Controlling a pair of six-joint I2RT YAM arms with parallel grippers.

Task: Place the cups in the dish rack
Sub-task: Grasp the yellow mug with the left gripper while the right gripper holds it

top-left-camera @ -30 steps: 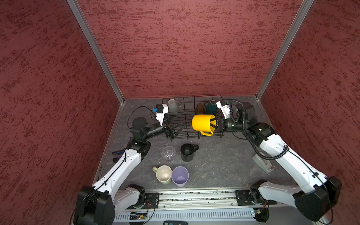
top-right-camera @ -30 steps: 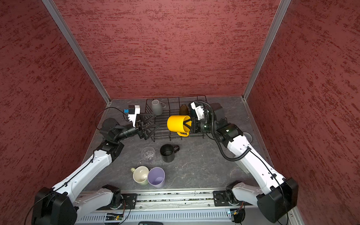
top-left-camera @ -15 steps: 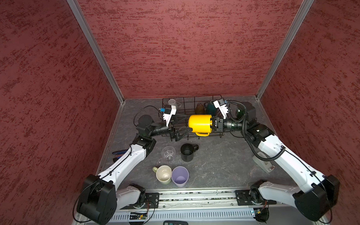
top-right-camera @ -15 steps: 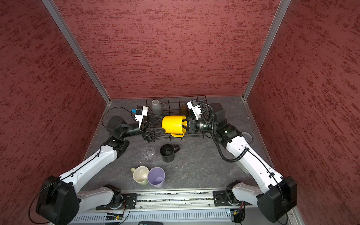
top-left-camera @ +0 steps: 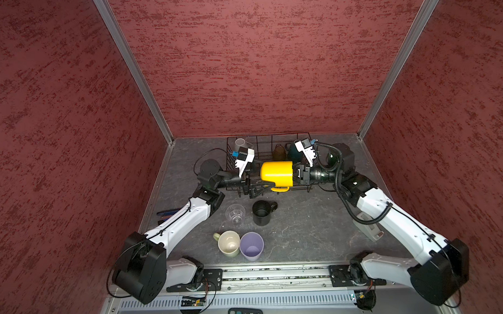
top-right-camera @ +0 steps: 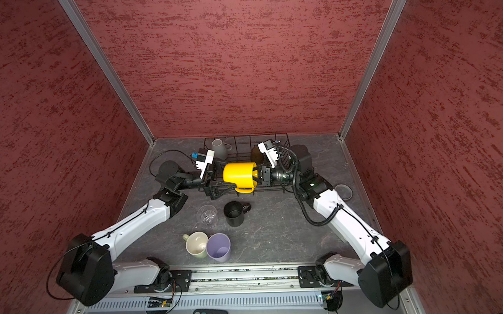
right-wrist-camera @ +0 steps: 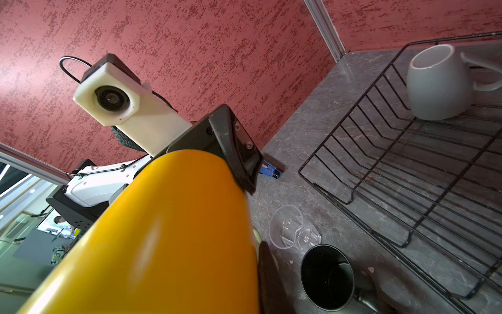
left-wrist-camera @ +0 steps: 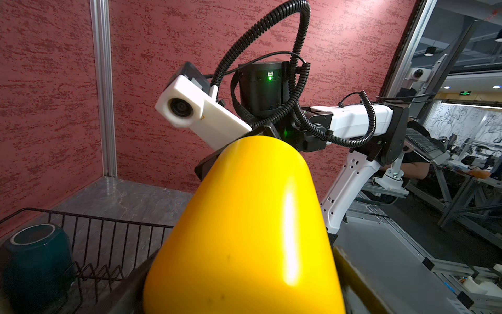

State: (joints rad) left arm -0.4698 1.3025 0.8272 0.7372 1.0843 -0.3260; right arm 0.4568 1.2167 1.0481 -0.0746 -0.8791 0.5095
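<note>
Over the near rim of the dish rack (top-left-camera: 268,136), level with both grippers, the yellow mug (top-left-camera: 276,174) hangs sideways between them: your right gripper (top-left-camera: 295,173) pinches its mouth rim, your left gripper (top-left-camera: 252,182) stands spread wide around its base, not visibly clamped. Release on the right too soon and the glossy mug could drop onto the rack wire, or onto the black mug (top-left-camera: 262,213) and clear glass (top-left-camera: 235,214) beneath the left gripper.

The left tool (top-left-camera: 259,179) gapes wide opposite the clamped right tool (top-left-camera: 296,173).
</note>
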